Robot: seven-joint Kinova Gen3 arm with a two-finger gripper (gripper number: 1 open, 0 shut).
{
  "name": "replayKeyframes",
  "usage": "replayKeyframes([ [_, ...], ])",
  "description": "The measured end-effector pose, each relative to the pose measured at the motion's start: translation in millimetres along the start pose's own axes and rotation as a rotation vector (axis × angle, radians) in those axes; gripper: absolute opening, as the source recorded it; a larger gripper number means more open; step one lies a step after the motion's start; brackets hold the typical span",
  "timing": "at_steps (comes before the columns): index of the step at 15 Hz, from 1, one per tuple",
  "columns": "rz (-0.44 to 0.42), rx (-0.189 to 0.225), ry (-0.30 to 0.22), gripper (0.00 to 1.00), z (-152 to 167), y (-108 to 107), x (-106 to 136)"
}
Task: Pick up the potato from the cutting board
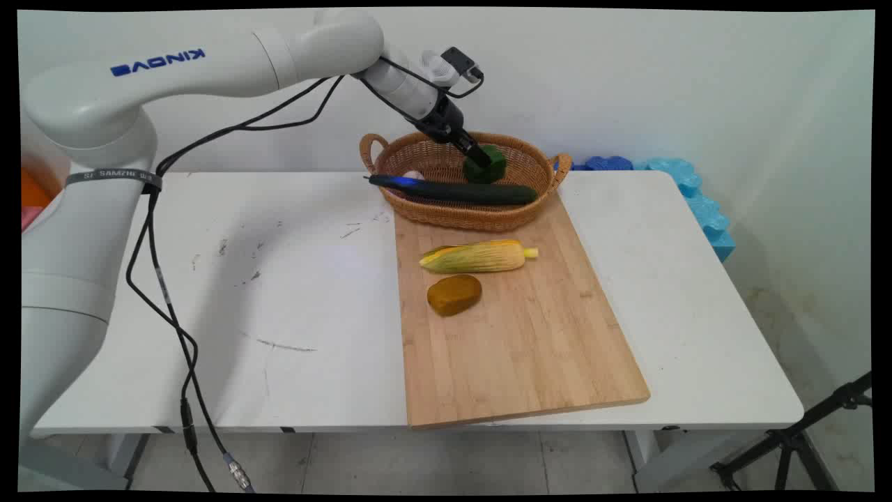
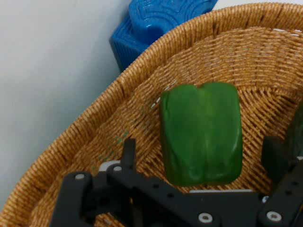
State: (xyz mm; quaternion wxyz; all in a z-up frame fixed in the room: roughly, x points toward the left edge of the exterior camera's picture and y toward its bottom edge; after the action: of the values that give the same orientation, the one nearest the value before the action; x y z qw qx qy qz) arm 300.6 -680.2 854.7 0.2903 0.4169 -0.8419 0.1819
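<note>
We see the black gripper (image 2: 199, 156) reaching into the wicker basket (image 1: 446, 213), its fingers spread on either side of a green bell pepper (image 2: 201, 135), not clamping it. A cucumber (image 1: 474, 193) lies just beside (partly over the rim); we judge a finger could snag it.

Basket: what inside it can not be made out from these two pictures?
- Pale thing, main view: mostly hidden behind the cucumber and the basket rim; unidentifiable.
- Cucumber, hand view: only a dark sliver, cut off by the right edge.
- Basket floor under the green pepper, both views: covered by the pepper.
</note>
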Motion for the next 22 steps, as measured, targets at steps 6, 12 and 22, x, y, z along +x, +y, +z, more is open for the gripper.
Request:
replayKeyframes([
  [6, -0.014, 0.005, 0.006, 1.0, -4.5, -3.3, -2.4],
  [12, -0.026, 0.02, 0.012, 1.0, -32.9, 2.7, -0.4],
  [22, -0.061, 0.012, -0.009, 1.0, -108.1, 58.3, -13.9],
])
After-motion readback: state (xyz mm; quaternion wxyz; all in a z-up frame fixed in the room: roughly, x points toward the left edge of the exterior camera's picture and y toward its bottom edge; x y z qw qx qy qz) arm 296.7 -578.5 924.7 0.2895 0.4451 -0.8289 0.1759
